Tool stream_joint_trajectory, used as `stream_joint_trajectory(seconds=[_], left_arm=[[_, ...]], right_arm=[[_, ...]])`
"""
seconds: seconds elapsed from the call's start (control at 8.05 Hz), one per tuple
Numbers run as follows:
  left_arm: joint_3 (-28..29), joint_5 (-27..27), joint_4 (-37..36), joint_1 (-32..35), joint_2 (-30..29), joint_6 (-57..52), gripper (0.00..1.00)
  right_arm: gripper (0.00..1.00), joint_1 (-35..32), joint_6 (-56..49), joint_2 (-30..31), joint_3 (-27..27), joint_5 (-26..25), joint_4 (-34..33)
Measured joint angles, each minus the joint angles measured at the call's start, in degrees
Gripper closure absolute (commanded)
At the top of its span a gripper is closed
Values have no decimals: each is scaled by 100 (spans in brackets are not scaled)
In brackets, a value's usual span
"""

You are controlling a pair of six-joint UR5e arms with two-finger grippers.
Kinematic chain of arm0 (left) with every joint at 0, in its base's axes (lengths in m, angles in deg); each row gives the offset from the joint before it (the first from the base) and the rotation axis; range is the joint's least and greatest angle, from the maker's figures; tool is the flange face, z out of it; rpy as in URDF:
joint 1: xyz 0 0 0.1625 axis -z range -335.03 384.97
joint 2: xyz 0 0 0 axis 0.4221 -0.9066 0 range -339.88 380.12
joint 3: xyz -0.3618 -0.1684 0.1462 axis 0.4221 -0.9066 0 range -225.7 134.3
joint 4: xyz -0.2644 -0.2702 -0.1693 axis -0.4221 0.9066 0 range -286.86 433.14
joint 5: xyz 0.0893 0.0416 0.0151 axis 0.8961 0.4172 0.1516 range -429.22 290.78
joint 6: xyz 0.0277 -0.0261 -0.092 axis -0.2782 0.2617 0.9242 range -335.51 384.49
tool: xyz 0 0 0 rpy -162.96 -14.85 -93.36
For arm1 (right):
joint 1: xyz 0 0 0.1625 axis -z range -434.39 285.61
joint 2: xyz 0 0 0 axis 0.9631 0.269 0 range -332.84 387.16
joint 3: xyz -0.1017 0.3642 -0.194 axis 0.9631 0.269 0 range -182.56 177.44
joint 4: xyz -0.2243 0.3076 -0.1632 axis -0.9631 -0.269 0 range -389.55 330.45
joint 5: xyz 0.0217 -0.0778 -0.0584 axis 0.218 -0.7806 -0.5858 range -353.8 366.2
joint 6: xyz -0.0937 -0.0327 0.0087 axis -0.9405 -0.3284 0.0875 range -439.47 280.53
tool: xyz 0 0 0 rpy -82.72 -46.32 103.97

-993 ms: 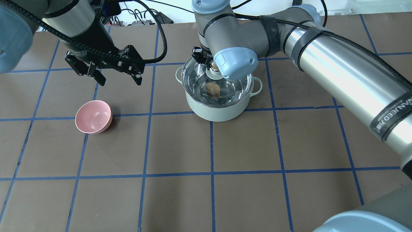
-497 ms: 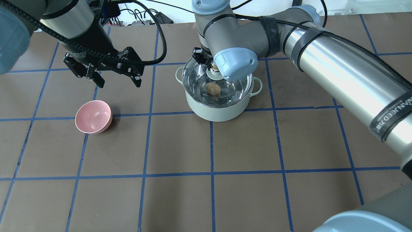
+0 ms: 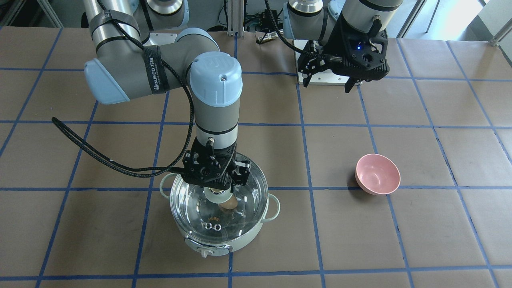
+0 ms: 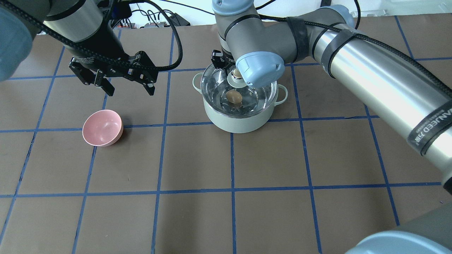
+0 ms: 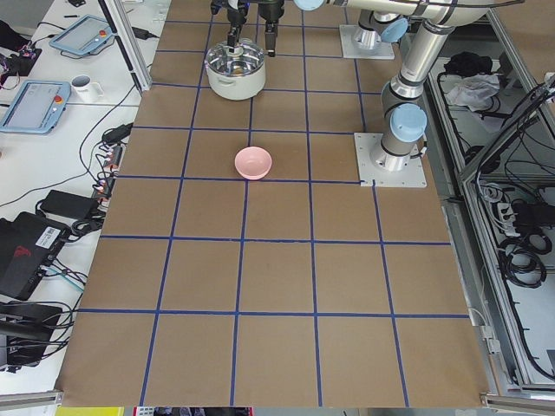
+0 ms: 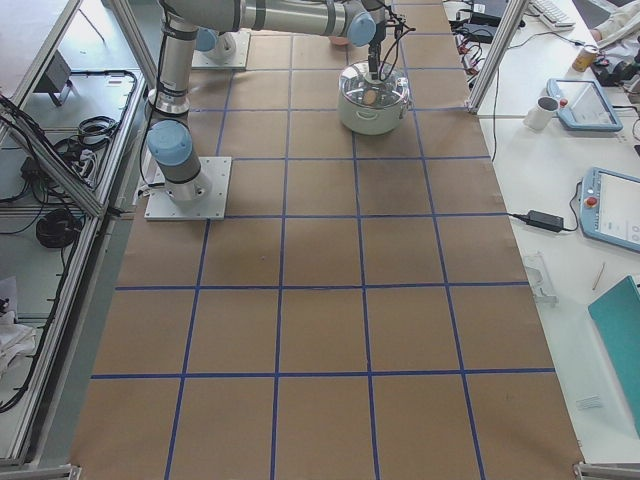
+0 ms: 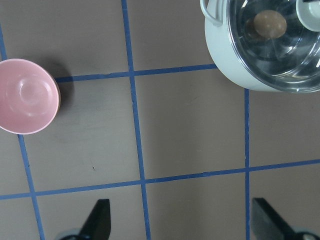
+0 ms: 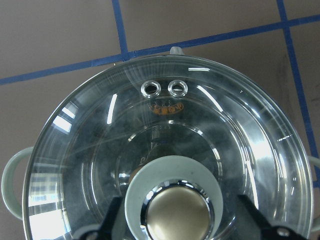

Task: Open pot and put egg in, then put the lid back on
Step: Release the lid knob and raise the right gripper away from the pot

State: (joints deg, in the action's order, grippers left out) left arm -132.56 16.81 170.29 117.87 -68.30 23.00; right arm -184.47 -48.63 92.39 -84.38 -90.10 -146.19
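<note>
On the counter (image 4: 268,158), the egg (image 4: 234,96) was enclosed in the pot (image 4: 240,123) under the lid (image 8: 240,130); right fingers (image 8: 112,220) were spread wide flanking its knob (image 8: 175,210), left fingers (image 7: 100,220) wide high up, away from the pot

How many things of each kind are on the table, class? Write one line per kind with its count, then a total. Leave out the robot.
Pot: 1
Glass lid: 1
Egg: 1
Pink bowl: 1
Total: 4
</note>
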Motion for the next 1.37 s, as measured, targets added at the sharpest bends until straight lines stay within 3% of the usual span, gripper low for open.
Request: stream_joint_trajectory(seconds=[0.5, 0.99, 1.37], left_arm=[[2, 1, -1, 0, 0, 0, 0], [13, -13, -1, -11, 1, 7, 0], [20, -16, -3, -7, 6, 17, 0]], right_arm=[[0, 498, -951, 391, 0, 42, 281], [0, 1539, -2872, 1358, -1, 335, 1476], [0, 1919, -3505, 2110, -23, 516, 2301]])
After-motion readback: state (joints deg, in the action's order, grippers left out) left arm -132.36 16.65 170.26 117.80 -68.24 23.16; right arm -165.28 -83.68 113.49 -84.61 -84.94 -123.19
